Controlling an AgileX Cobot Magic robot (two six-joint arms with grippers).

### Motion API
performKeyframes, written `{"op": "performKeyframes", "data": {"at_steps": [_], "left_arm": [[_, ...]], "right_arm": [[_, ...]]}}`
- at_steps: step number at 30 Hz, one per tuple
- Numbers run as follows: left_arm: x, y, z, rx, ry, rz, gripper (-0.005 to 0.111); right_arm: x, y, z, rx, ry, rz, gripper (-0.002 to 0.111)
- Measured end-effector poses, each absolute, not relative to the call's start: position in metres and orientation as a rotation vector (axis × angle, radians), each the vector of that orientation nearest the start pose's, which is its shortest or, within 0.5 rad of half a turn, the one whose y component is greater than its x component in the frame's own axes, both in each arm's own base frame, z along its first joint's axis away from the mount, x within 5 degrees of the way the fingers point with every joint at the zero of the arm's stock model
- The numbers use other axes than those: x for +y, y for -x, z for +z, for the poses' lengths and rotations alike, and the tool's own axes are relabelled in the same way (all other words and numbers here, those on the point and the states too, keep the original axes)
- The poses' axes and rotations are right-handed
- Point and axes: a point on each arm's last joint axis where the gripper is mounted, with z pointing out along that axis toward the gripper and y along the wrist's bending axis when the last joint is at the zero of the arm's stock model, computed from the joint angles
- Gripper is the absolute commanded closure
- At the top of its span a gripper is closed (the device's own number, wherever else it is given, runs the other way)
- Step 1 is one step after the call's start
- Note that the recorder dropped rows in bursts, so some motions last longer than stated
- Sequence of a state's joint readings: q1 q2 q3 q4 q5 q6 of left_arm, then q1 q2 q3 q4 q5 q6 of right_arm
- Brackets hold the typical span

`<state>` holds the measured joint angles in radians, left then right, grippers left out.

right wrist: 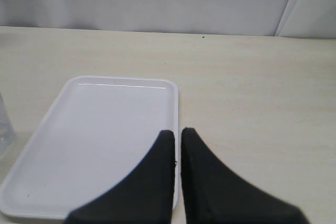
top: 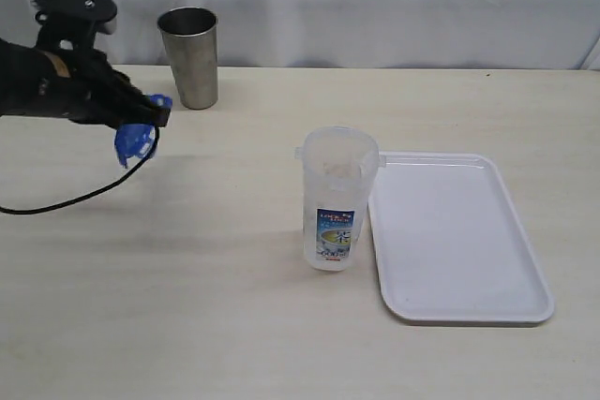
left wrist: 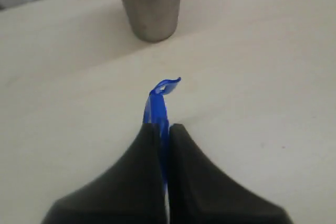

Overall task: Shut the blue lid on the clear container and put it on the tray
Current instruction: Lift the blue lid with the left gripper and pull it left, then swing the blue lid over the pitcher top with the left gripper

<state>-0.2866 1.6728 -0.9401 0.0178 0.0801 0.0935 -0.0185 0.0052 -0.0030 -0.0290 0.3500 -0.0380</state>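
The left fingers (left wrist: 155,132), matte black and tapering, are clamped on the blue lid (left wrist: 157,100), a thin piece of glossy bright-blue plastic seen edge-on in the left wrist view, with one flap curling at its tip. In the exterior view the lid (top: 134,140) hangs off the bench (top: 234,325), a pale, faintly grained surface, and a thin black cable (top: 75,199) droops beside it. Behind it stands a steel cup (top: 189,56), dull grey and tapering; what it holds cannot be seen.

The clear container (top: 336,199) is a tall translucent cylinder with a wider rim and a blue-and-white label. It stands upright on the bench with its mouth uncovered, just beside the left edge of the tray (top: 459,231); whether they touch is unclear. The tray is smooth, flat white plastic with rounded corners and a low rim. The right fingers (right wrist: 169,137) are pressed together, holding nothing, well short of the tray.
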Motion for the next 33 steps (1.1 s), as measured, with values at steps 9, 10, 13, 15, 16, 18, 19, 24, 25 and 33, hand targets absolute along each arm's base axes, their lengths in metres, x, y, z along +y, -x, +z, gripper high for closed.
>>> {"op": "performKeyframes", "data": {"at_steps": [9, 10, 13, 15, 16, 18, 19, 24, 25, 33], "left_arm": [[-0.193, -0.326, 0.267, 1.810, -0.977, -0.044, 0.107], [-0.195, -0.328, 0.271, 1.772, -0.976, -0.041, 0.107], [-0.202, -0.328, 0.281, 1.670, -0.968, -0.048, 0.107], [-0.210, -0.323, 0.282, 1.611, -1.040, -0.026, 0.107], [-0.217, -0.319, 0.282, 1.574, -1.097, -0.009, 0.107], [-0.232, -0.307, 0.282, 1.466, -1.243, 0.037, 0.107], [-0.238, -0.303, 0.281, 1.424, -1.293, 0.052, 0.107], [-0.257, -0.287, 0.281, 1.275, -1.441, 0.095, 0.107], [-0.258, -0.286, 0.281, 1.261, -1.455, 0.101, 0.107], [-0.256, -0.285, 0.277, 1.286, -1.511, 0.149, 0.107]], "right_arm": [[-0.002, -0.054, 0.182, 1.836, 0.036, -0.068, 0.104], [-0.002, -0.054, 0.182, 1.836, 0.036, -0.068, 0.104], [-0.002, -0.054, 0.182, 1.836, 0.036, -0.068, 0.104], [-0.002, -0.054, 0.182, 1.836, 0.036, -0.068, 0.104], [-0.002, -0.054, 0.182, 1.836, 0.036, -0.068, 0.104], [-0.002, -0.054, 0.182, 1.836, 0.036, -0.068, 0.104], [-0.002, -0.054, 0.182, 1.836, 0.036, -0.068, 0.104], [-0.002, -0.054, 0.182, 1.836, 0.036, -0.068, 0.104], [-0.002, -0.054, 0.182, 1.836, 0.036, -0.068, 0.104], [-0.002, -0.054, 0.182, 1.836, 0.036, -0.068, 0.104]]}}
